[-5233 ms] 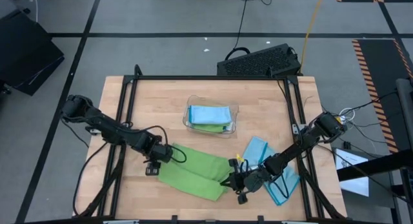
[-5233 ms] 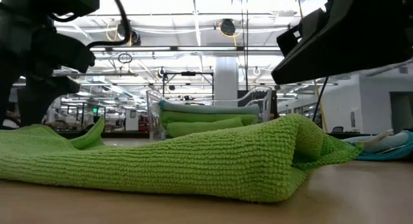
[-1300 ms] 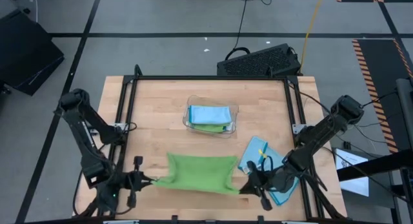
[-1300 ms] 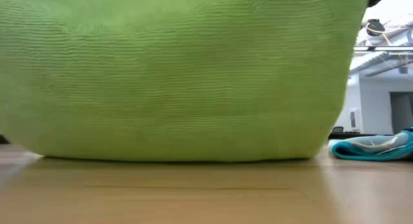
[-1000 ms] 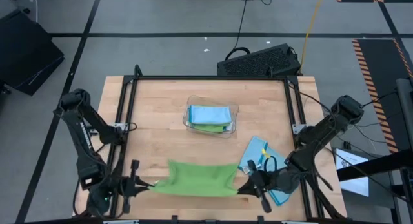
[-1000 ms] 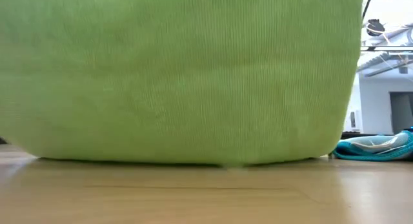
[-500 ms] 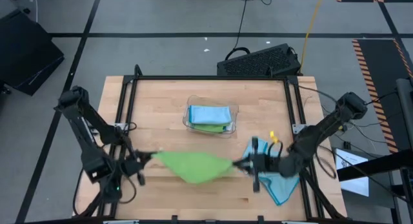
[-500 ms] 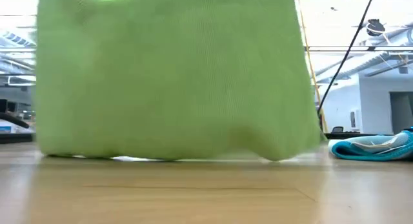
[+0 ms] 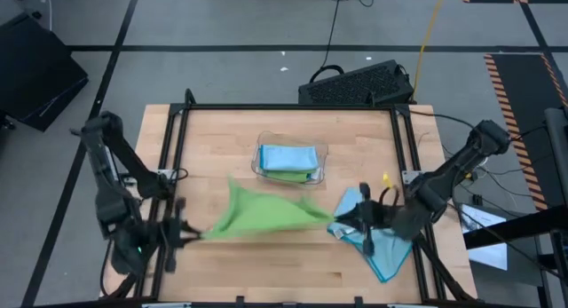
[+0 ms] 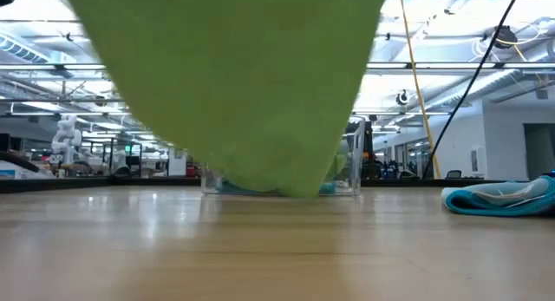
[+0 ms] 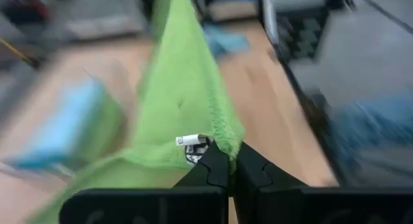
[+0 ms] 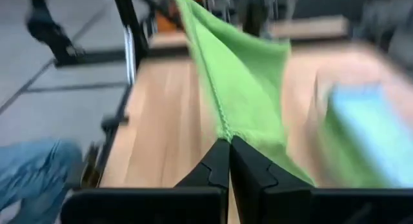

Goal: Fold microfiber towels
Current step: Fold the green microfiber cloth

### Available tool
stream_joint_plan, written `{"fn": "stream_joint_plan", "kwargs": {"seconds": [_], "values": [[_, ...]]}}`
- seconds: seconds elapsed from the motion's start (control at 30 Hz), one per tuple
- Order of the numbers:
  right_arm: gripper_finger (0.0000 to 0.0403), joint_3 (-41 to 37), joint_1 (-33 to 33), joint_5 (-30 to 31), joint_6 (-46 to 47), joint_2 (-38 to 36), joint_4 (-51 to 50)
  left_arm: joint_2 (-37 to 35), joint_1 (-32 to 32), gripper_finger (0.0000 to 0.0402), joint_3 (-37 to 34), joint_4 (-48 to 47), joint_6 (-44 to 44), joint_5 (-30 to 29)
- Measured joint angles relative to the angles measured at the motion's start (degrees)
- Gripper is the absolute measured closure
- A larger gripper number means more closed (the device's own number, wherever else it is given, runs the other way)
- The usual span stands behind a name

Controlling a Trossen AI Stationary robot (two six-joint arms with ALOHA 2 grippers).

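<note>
A lime green microfiber towel (image 9: 257, 215) hangs stretched in the air between my two grippers, above the middle of the table. In the low view it (image 10: 234, 84) fills the upper middle. My left gripper (image 9: 189, 232) is shut on its left corner and my right gripper (image 9: 335, 222) on its right corner. The towel's free part reaches toward the far side, up to a corner (image 9: 232, 182). A light blue towel (image 9: 377, 246) lies crumpled on the table at the right, under my right arm. My left gripper pinches the green towel's corner (image 11: 219, 137) between its two shut fingers, right beside the small white tag (image 11: 191, 141). The fingers come level from the table's left. The upper edge runs taut away from them. My right gripper pinches the opposite corner (image 12: 226, 130) of the same edge between its shut fingers, coming level from the table's right. The hemmed edge runs taut from the fingertips toward the other arm, and the cloth falls away to one side.
A clear plastic tray (image 9: 259, 170) with folded blue and green towels stands at the far middle, just beyond the hanging towel; its wall (image 10: 355, 153) shows in the low view. A black case (image 9: 359, 82) lies past the far edge. Black rails (image 9: 169, 166) run along both table sides.
Both grippers have gone from the table's near edge toward its far edge and up, staying shut on the towel's corners. The towel, which hung like a curtain close to the near edge, has swung; its free lower part has flown toward the tray.
</note>
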Motion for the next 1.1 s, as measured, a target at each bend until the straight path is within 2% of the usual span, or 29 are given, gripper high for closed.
{"fn": "stream_joint_plan", "kwargs": {"seconds": [0.07,0.13,0.23,0.37,0.53,0.63,0.8,1.0,1.1], "values": [[0.0403,-1.29,1.38,-1.12,7.54,1.66,-3.49,2.72,-1.31,0.0399,-1.49,-0.01,-5.59,5.18],[0.0403,-3.72,2.21,-4.72,12.34,3.75,-2.27,5.77,-2.06,0.0400,-3.21,0.92,-11.06,8.76],[0.0403,-7.43,2.25,-11.39,15.06,7.71,5.60,10.65,-2.10,0.0399,-5.34,5.48,-17.05,15.07],[0.0403,-10.32,1.76,-17.95,15.36,13.72,17.07,16.23,-2.72,0.0399,-5.57,15.00,-17.97,20.97],[0.0403,-10.52,2.92,-24.64,14.63,19.52,29.50,19.16,-4.94,0.0398,-5.56,29.09,-13.95,21.67],[0.0403,-10.50,3.95,-25.42,17.18,21.79,30.67,19.92,-6.66,0.0397,-5.48,30.99,-13.58,18.16],[0.0403,-10.50,3.04,-22.26,20.82,23.62,30.29,20.61,-8.13,0.0398,-5.48,23.04,-19.55,14.53],[0.0403,-10.52,-0.97,-14.57,15.87,23.62,32.85,20.61,-8.62,0.0399,-5.51,1.86,-38.07,13.08],[0.0403,-10.52,-4.11,-13.05,12.58,23.20,32.41,20.61,-8.51,0.0397,-5.53,-7.81,-47.14,12.86]]}}
